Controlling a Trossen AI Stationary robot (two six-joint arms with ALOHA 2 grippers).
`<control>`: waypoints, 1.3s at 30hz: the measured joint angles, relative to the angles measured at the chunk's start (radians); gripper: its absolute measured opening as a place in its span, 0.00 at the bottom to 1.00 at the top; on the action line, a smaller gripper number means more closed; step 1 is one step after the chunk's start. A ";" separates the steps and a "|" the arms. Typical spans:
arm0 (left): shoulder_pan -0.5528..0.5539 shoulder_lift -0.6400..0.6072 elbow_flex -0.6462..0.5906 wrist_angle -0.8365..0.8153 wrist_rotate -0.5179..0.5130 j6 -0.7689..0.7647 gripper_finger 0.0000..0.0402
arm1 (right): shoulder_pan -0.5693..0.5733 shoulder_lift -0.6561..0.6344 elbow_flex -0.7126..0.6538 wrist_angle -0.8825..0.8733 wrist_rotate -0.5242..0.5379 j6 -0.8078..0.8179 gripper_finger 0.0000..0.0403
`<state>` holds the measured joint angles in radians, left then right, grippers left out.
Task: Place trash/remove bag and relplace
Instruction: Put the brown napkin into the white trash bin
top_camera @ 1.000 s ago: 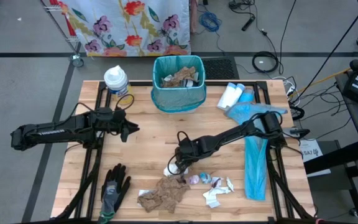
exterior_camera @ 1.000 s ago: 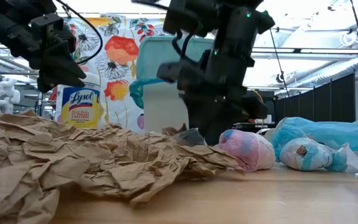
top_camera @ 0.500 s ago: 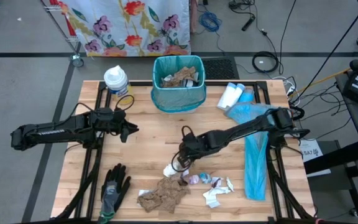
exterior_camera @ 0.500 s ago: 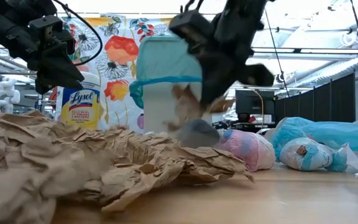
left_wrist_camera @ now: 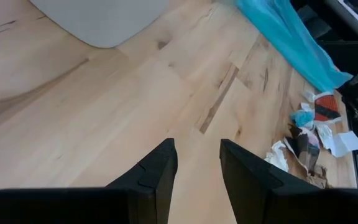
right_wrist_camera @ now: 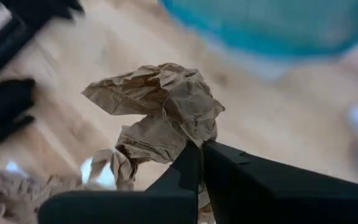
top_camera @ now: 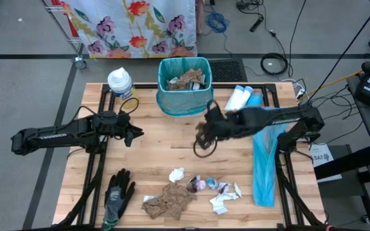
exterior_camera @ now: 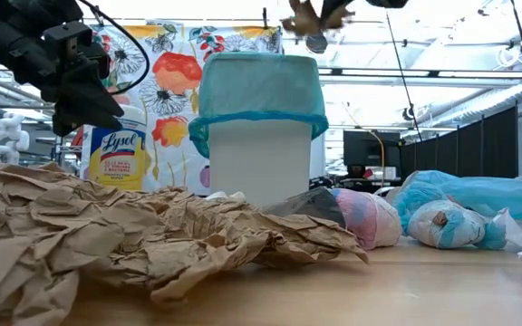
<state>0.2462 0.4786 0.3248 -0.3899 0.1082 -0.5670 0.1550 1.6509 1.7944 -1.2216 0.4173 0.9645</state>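
Above the wooden bench (top_camera: 159, 138), the right gripper (top_camera: 205, 133) hangs with its jaws clamped on a crumpled brown paper towel (right_wrist_camera: 166, 115), lifted clear of the surface and just toward 6 o'clock of the teal-lined trash bin (top_camera: 184, 85), which stands at the bench's 12 o'clock edge with brown paper already inside. In the low view the held scrap (exterior_camera: 314, 16) shows above the bin's rim. The rest of the trash lies near the 6 o'clock edge: a larger sheet of brown paper (top_camera: 169, 200), a small white tissue wad (top_camera: 176, 174), a shiny purple wrapper ball (top_camera: 200, 185) and torn white scraps (top_camera: 226, 196). The left gripper (top_camera: 132, 134) waits over the bench toward 9 o'clock, jaws apart and holding nothing. A black-and-grey work glove (top_camera: 117, 194) lies at 7 o'clock, a Lysol wipes tub (top_camera: 120, 83) stands at 11 o'clock beside the bin, white bottles (top_camera: 238, 98) lie at 1 o'clock, and a folded blue plastic bag (top_camera: 264, 160) stretches along the 3 o'clock side
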 joint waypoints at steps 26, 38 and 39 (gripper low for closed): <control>-0.288 0.296 0.184 0.126 -0.098 -0.121 0.32 | -0.596 0.143 0.275 0.269 -0.158 -0.830 0.09; -0.403 0.513 0.498 -0.153 -0.178 -0.161 0.32 | -0.621 0.161 0.275 0.265 -0.249 -0.938 0.35; -0.416 0.531 0.519 -0.157 -0.178 -0.164 0.32 | -0.621 0.151 0.275 0.257 -0.263 -0.938 0.36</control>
<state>-0.1693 1.0093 0.8434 -0.5465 -0.0696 -0.7313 -0.4656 1.8016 2.0693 -0.9642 0.1543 0.0268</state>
